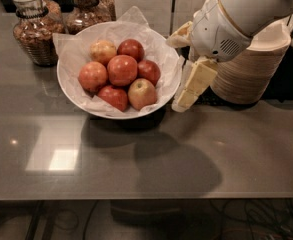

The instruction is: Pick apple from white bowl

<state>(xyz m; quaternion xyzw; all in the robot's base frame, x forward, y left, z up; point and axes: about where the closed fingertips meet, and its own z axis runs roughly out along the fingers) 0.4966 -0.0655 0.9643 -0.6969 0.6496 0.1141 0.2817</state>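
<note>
The white bowl (68,81), wide and lined with crinkled white paper, sits on the grey table at centre left. It holds several red and yellow-red apples, with the largest apple (122,70) in the middle and a paler apple (142,93) at the front right. My gripper (175,74) hangs just right of the bowl's rim, at rim height. Its cream fingers (195,84) are spread apart and hold nothing. One finger points down toward the table and the other (180,35) lies above the bowl's right edge.
A stack of tan disposable bowls (251,66) stands right behind the gripper. Two glass jars (33,26) of brown food stand behind the bowl at the left. The grey tabletop (136,164) ends at a front edge with cables below.
</note>
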